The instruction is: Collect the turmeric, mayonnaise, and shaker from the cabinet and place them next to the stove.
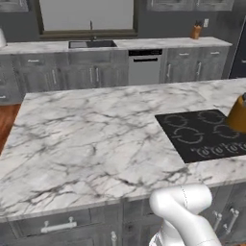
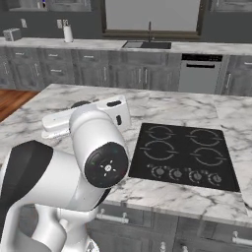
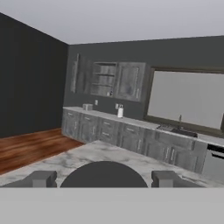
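Far across the room in the hand view, the cabinet (image 3: 103,79) hangs on the back wall with its door (image 3: 75,72) swung open and its shelves showing. The turmeric, mayonnaise and shaker are too small to make out there. The stove (image 1: 205,135) (image 2: 183,155) is set into the marble island, to the right of my arm. My gripper (image 3: 103,178) is held level over the island's left part, facing that cabinet, fingers (image 3: 41,178) wide apart. A dark rounded shape sits low between them; I cannot tell what it is.
An orange-brown pot (image 1: 238,114) stands at the stove's far right. The back counter holds a sink (image 1: 92,44), a knife block (image 1: 195,31), a paper-towel roll (image 2: 68,33) and a toaster (image 2: 12,34). Wooden floor (image 3: 30,148) lies between island and back wall.
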You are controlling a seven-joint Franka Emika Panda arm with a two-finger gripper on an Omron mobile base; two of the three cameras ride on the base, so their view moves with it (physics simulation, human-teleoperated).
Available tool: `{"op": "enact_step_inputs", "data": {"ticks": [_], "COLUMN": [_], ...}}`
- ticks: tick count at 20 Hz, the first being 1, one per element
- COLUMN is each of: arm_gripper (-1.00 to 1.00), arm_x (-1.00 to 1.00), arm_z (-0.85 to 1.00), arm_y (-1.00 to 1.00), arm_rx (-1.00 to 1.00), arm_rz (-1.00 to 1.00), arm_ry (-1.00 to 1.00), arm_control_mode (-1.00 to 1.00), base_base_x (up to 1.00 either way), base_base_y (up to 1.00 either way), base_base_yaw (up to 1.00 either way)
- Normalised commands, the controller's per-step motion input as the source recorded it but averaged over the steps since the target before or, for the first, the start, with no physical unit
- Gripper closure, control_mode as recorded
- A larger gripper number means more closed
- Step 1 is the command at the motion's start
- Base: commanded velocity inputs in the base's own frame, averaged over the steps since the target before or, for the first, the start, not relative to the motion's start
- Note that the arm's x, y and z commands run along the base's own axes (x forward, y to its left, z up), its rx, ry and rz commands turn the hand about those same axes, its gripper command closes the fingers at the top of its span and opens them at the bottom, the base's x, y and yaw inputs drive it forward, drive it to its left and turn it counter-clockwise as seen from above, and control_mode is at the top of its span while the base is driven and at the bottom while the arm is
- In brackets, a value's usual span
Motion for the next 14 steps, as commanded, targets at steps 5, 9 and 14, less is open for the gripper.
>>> {"op": "enact_step_inputs", "data": {"ticks": [5, 9, 14], "arm_gripper": [1.0, 1.0, 1.0], "arm_x": [0.22, 0.73, 0.87], "arm_z": [-0.22, -0.68, -0.56], "arm_y": [0.05, 0.19, 0.12], "arm_rx": [0.0, 0.0, 0.0], "arm_rz": [0.09, 0.26, 0.29], "arm_ry": [0.04, 0.07, 0.06], "arm_control_mode": [-1.0, -1.0, -1.0], "base_base_x": [0.29, 0.0, 0.0], "base_base_y": [0.0, 0.0, 0.0], "base_base_yaw": [0.12, 0.0, 0.0]}}
